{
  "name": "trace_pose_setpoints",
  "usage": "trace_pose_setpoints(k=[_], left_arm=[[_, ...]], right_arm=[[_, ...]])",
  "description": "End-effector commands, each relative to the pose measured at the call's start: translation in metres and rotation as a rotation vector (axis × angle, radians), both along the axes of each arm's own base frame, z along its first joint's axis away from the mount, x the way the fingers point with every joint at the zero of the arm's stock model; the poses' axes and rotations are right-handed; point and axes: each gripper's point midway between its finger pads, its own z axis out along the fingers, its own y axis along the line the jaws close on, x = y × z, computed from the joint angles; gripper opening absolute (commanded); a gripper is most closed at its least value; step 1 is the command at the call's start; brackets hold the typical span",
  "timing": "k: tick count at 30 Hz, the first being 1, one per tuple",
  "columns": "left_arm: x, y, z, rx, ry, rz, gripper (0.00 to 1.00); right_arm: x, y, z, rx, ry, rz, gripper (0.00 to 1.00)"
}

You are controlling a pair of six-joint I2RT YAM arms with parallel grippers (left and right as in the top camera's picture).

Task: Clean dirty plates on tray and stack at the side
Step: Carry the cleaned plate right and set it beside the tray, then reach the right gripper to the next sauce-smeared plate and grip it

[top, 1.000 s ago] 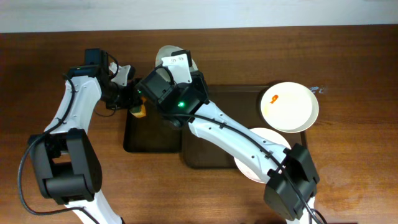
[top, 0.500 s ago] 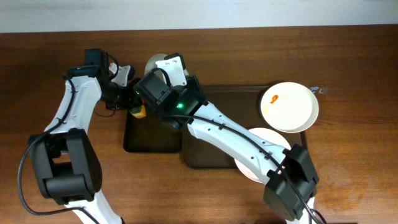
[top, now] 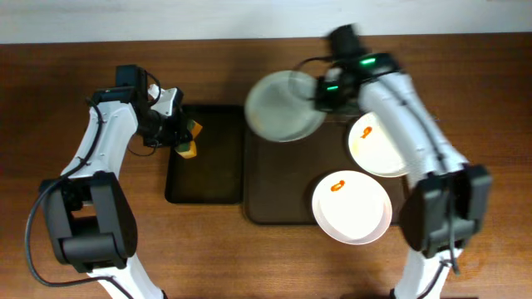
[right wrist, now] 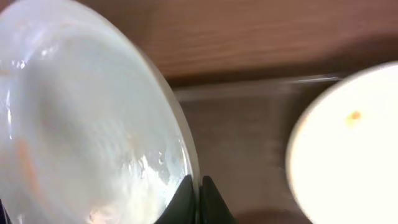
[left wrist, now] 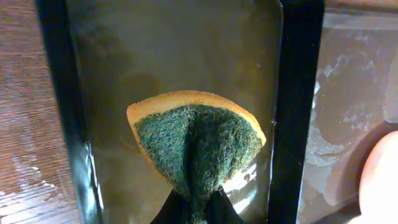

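At the tip of the right arm, the right gripper is pinched tight on the rim of one plate. Its two dark fingers meet on the edge, one on each side. From above, this gripper holds the plate by its right side, and the plate looks blurry. It hangs over the back left corner of the tray and over a bit of the table behind it. Up close the plate looks shiny and wet. A second plate lies at the back right of the tray, partly over the right rim. It has a small orange spot near its edge. The wrist view shows this second plate off to the right, well apart from the held one. A third plate lies at the front of the tray, and its front edge sticks out past the rim. It has an orange smear too. On the other side, the left gripper is squeezed shut on a sponge. The sponge is yellow with a green rough side, and the pinch folds it in the middle. From above, the left gripper holds the sponge at the back left of the black tray. I cannot tell if the sponge touches it. The black tray sits just left of the brown tray.
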Motion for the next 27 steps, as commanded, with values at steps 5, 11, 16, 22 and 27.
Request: trace_pose_setpoints(k=[5,11,16,22,27], left_arm=[[0.007,-0.015,0.014,-0.001,-0.054,-0.053,0.0],[0.007,-0.016,0.014,-0.001,-0.055,-0.054,0.0],[0.007,-0.016,0.014,-0.001,-0.055,-0.054,0.0],[0.007,-0.016,0.014,-0.001,-0.055,-0.054,0.0],[0.007,-0.016,0.014,-0.001,-0.055,-0.054,0.0]], right_arm=[[-0.056,-0.252,0.036,0.053,0.03,-0.495,0.04],[-0.143,-0.376,0.003,0.044,0.128,-0.851,0.04],[-0.171,-0.383,-0.045,0.03,0.218,-0.903,0.07],[-0.17,-0.377,-0.058,0.062,0.214,-0.896,0.61],[-0.144,-0.323,0.004,0.28,0.152,-0.702,0.61]])
